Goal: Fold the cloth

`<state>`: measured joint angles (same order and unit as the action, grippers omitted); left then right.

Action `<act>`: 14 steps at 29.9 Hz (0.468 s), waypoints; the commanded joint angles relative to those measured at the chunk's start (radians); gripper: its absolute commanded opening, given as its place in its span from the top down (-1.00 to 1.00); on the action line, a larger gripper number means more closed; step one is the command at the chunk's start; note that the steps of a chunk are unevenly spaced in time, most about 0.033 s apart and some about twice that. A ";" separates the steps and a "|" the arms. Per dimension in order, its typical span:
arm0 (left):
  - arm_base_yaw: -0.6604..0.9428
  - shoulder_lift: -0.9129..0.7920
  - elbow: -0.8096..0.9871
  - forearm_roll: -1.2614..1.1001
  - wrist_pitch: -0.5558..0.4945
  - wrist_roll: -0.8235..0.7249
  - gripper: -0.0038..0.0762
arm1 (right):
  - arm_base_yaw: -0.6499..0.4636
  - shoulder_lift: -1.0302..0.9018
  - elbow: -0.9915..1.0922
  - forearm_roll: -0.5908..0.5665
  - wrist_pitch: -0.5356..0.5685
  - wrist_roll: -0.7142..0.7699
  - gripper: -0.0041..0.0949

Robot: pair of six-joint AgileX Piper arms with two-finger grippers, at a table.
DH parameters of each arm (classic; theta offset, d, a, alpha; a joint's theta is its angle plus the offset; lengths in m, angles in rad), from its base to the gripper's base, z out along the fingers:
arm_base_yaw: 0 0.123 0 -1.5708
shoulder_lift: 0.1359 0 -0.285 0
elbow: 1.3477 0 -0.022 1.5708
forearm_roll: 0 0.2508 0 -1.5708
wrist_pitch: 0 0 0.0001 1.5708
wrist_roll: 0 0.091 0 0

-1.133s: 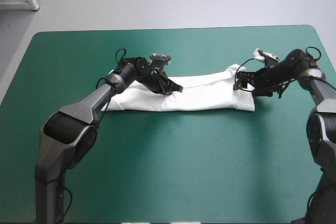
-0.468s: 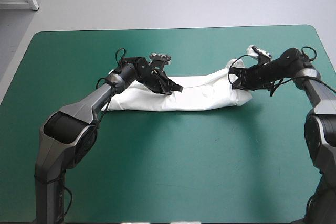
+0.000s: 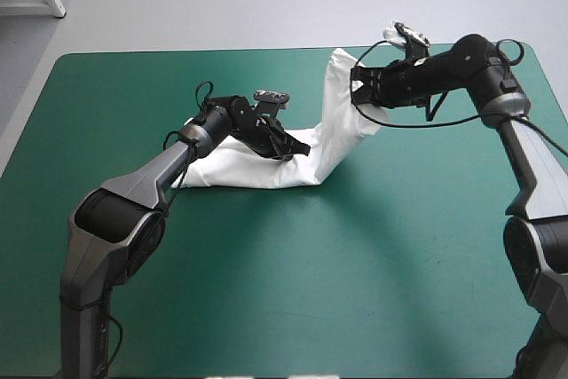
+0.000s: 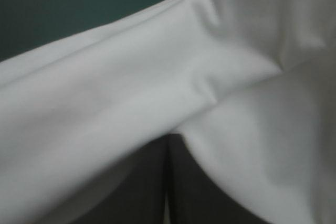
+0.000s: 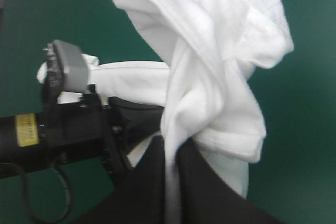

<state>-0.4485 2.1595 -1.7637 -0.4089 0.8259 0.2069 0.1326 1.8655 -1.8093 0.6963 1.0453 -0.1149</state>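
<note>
1. T-shirt (image 3: 253, 166): soft white cloth, thin and limp, creased all over, with a stitched hem showing at the bunched end in the right wrist view.
2. Counter (image 3: 106, 73): wide, with rounded corners, under a smooth, matte teal-green cover (image 3: 293, 290).
3. Fingers (image 5: 210, 198): black, broad and hard, shaped like curved fins, narrowing to a pointed arch.
4. Folded into a long narrow band. Left part lying flat near the counter's middle, its edges straight and its surface only lightly wrinkled.
5. Right part bent sharply upward from the flat part, rising as a twisted strip toward the counter's far edge. Gathered at the top into loose, overlapping folds.
6. Left jaws: down on the flat part just beside the bend, pressed together at the middle with a thin sliver of white between them, so clamped on the T-shirt. White cloth draped over the tips and filling nearly all of the left wrist view, with a strip of teal-green beyond.
7. Right jaws: raised above the counter near its far edge, right of the middle, all but closed on the bunched end. A white fold pinched between the fingers, the rest spilling ahead of and beside them.
8. Seen from the right wrist, left jaws farther off, against the flat part.
</note>
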 commanded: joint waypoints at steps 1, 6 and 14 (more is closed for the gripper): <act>-0.020 -0.006 0.003 -0.012 0.052 -0.003 0.93 | 0.036 -0.063 -0.111 0.041 -0.022 0.047 0.94; -0.020 -0.006 0.003 -0.008 0.052 0.004 0.93 | 0.063 -0.063 -0.198 0.019 -0.024 0.115 0.94; -0.016 -0.034 -0.031 -0.003 0.079 0.004 0.93 | 0.072 -0.060 -0.216 0.014 -0.012 0.126 0.94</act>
<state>-0.4485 2.1595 -1.7759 -0.4086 0.8352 0.2112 0.2066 1.8655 -1.9866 0.6661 1.0784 0.0120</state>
